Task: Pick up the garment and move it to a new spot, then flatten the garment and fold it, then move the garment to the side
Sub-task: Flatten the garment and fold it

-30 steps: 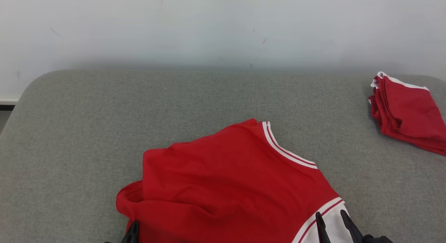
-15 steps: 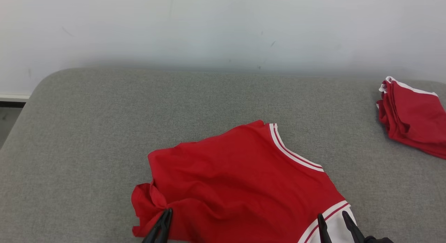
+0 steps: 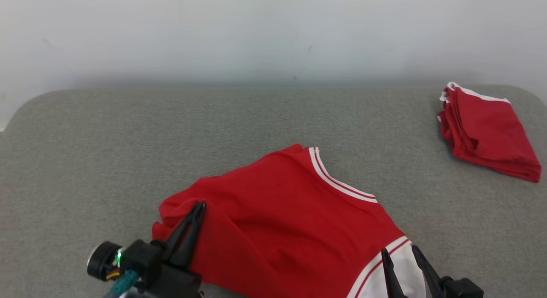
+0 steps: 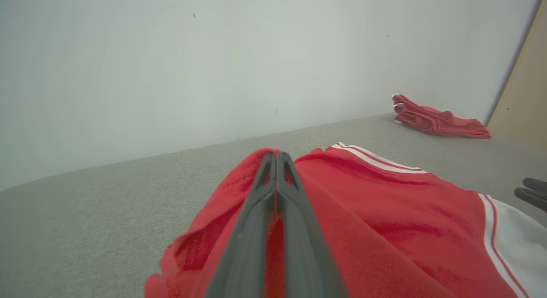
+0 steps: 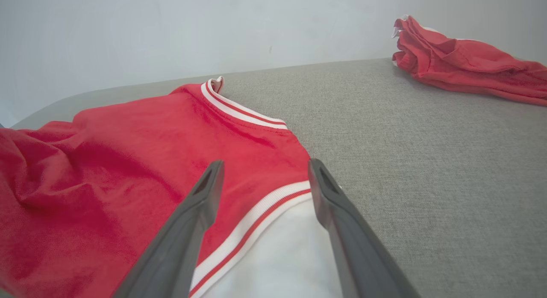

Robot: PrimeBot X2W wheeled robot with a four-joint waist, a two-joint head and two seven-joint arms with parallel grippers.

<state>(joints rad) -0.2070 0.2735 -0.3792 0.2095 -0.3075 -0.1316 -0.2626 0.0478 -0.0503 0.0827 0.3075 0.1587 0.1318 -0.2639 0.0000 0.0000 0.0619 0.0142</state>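
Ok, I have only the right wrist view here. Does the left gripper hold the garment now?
Observer: Yes. The left gripper is shut on a bunched fold at the left edge of the garment.
Operator: And what stands beyond the second red garment?
Observer: Past the second red garment a tan panel rises, at the right side of the left wrist view.

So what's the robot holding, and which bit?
Its left jaws are shut on a bunched fold at the left edge of the red shirt; its right jaws stand open over the white part, holding nothing.
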